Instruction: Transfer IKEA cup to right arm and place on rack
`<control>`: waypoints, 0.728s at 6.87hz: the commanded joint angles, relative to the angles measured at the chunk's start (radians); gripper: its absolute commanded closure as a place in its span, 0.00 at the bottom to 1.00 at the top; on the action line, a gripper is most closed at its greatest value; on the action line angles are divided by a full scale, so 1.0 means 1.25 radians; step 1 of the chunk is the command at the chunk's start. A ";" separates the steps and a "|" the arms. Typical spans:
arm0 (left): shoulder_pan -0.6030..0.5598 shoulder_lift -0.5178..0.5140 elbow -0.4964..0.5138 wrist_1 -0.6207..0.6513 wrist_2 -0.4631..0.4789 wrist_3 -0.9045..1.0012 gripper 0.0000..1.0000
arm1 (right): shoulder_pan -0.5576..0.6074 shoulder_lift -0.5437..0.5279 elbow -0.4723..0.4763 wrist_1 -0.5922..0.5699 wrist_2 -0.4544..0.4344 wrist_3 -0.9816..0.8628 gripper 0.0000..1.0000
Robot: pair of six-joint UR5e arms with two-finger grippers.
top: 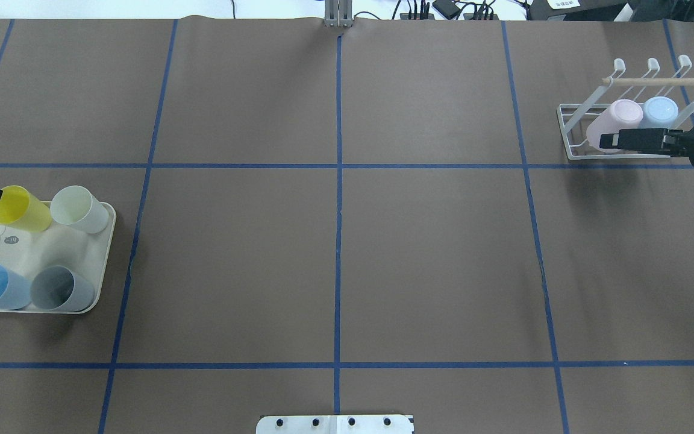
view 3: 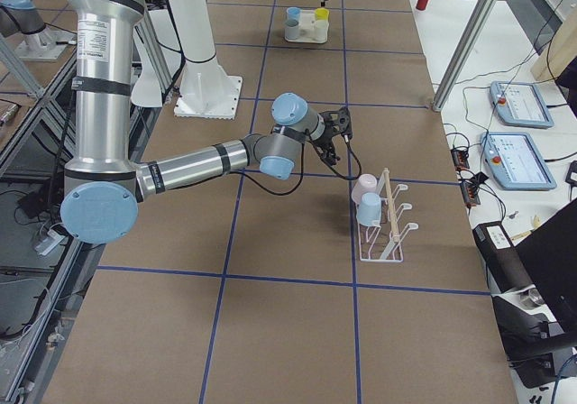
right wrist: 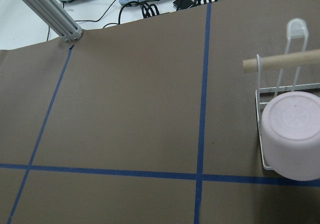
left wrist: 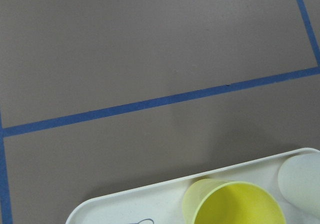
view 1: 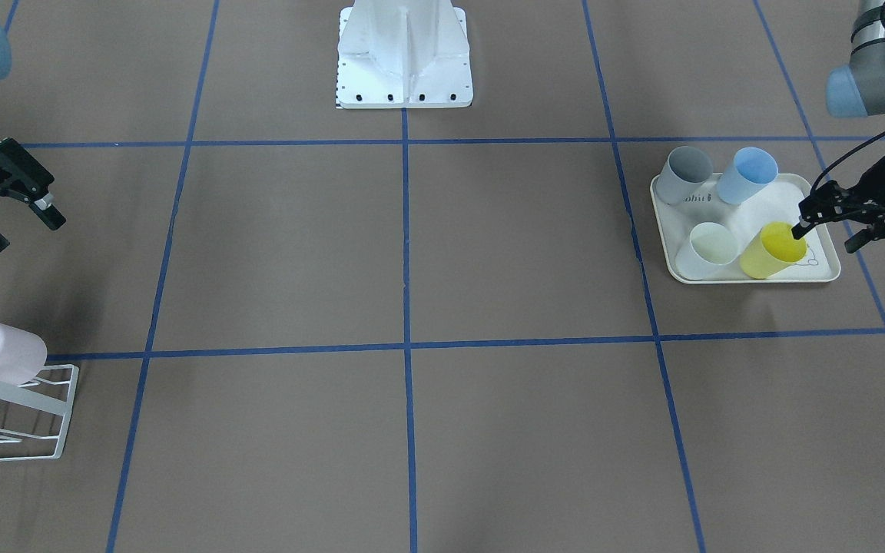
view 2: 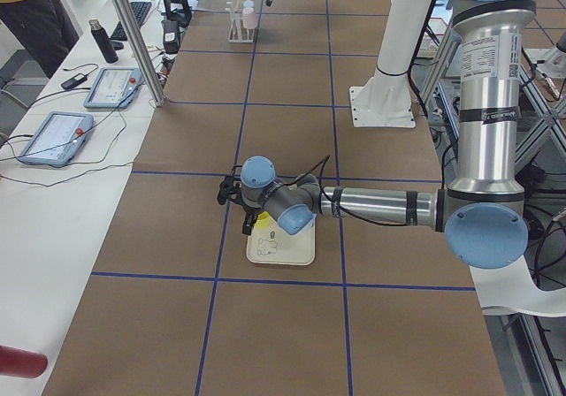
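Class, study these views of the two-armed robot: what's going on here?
The left gripper, open, is at the rim of the yellow cup, which stands on the tray and is not yet lifted. The right gripper hovers open and empty near the rack, which already holds a pink cup and a light blue cup.

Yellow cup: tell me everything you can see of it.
The yellow cup is a plain, opaque, plastic-looking tumbler, tapered, mouth up and empty. It stands on the tray beside the whitish cup, apart from it. One finger of the open left gripper is at its rim; contact unclear.
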 commanded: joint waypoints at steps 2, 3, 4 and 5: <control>0.011 0.000 0.016 0.000 -0.003 -0.002 0.00 | -0.001 0.002 0.000 0.000 -0.001 0.000 0.00; 0.011 -0.001 0.018 -0.002 -0.003 -0.002 0.00 | -0.001 0.003 -0.002 0.000 -0.001 0.000 0.00; 0.014 -0.002 0.023 -0.004 -0.001 -0.004 0.00 | -0.001 0.003 -0.002 0.000 -0.001 0.000 0.00; 0.030 -0.002 0.029 -0.004 0.004 -0.006 0.00 | -0.001 0.003 -0.002 0.000 -0.002 0.000 0.00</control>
